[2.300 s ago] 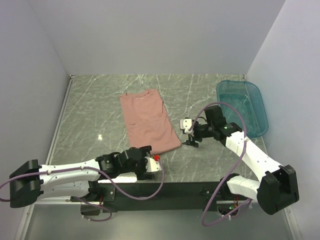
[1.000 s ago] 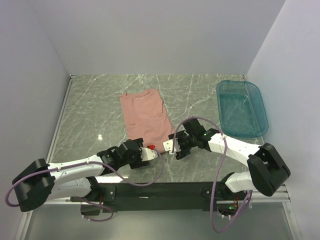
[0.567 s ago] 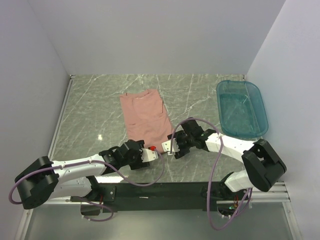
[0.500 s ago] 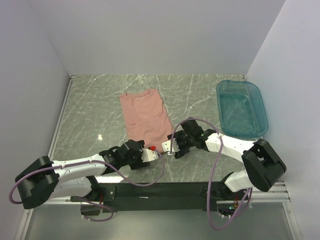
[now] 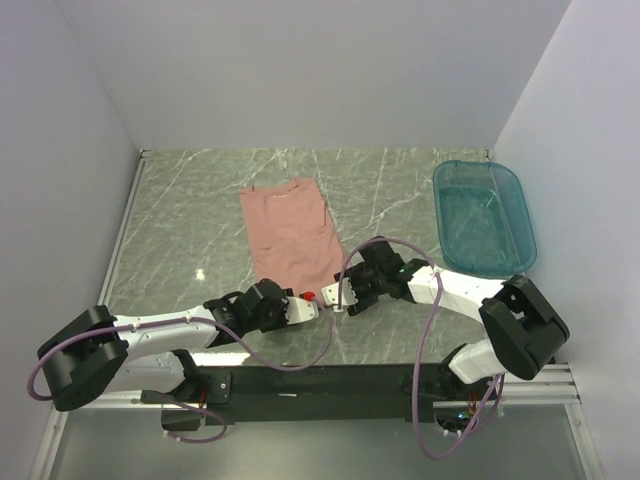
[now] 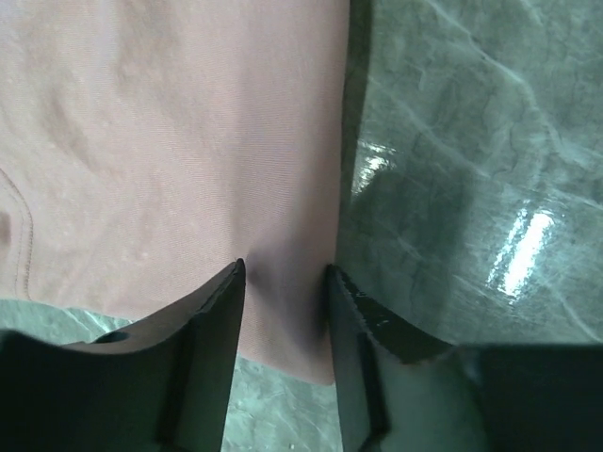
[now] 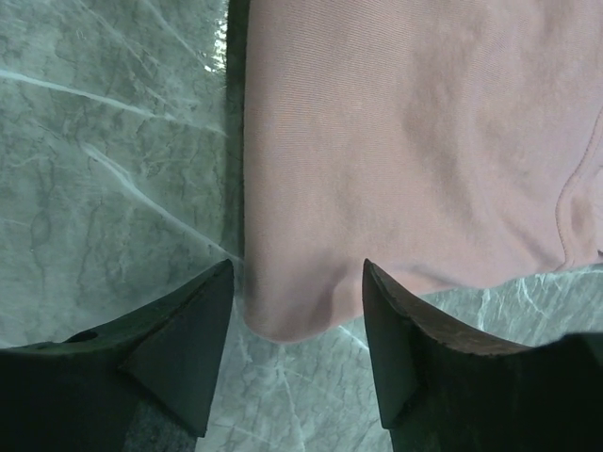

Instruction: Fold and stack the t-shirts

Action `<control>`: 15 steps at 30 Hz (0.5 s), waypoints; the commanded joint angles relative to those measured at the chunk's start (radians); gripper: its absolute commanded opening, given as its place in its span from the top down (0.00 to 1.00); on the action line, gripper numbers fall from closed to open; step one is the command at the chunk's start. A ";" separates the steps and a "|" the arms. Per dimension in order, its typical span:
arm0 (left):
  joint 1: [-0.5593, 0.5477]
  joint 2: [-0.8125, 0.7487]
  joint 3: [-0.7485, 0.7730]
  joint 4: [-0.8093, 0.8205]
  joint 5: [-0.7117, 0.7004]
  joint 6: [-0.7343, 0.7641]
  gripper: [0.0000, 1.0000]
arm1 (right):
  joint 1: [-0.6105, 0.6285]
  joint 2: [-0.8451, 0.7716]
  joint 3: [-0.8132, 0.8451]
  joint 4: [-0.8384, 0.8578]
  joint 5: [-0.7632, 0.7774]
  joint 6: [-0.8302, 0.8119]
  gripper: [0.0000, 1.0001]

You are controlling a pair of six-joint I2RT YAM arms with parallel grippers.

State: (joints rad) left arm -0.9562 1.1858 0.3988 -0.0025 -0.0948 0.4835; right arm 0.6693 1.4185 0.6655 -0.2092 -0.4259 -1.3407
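The dusty-pink t-shirt (image 5: 290, 232) lies flat as a long folded strip in the middle of the table. Both grippers are at its near end. My left gripper (image 5: 311, 300) is low over the near hem. In the left wrist view its fingers (image 6: 285, 268) stand partly closed, with a corner of the pink cloth (image 6: 188, 141) between them and table showing below. My right gripper (image 5: 338, 296) is close beside it. In the right wrist view it (image 7: 297, 266) stands open, with a rounded corner of the shirt (image 7: 396, 141) between its fingers.
A translucent teal tub (image 5: 484, 215) stands at the right edge of the grey marble table (image 5: 190, 220). The two grippers are almost touching each other at the shirt's near end. White walls close off the back and both sides.
Both arms have come in to the shirt's near end and now nearly meet. The left jaws have narrowed a lot around the cloth, the right jaws slightly. The shirt has not moved.
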 commanded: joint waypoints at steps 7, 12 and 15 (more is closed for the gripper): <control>0.004 0.009 0.000 -0.033 0.006 -0.010 0.66 | 0.042 0.037 -0.020 0.041 0.044 -0.071 0.41; 0.002 0.002 0.002 -0.033 0.015 -0.011 0.73 | 0.058 0.053 -0.021 0.036 0.067 -0.086 0.47; 0.004 -0.008 0.003 -0.036 0.023 -0.011 0.78 | 0.064 0.068 -0.015 0.033 0.082 -0.083 0.55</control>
State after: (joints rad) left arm -0.9562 1.1885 0.3988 -0.0273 -0.0937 0.4812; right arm 0.7189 1.4570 0.6468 -0.1734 -0.3748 -1.4097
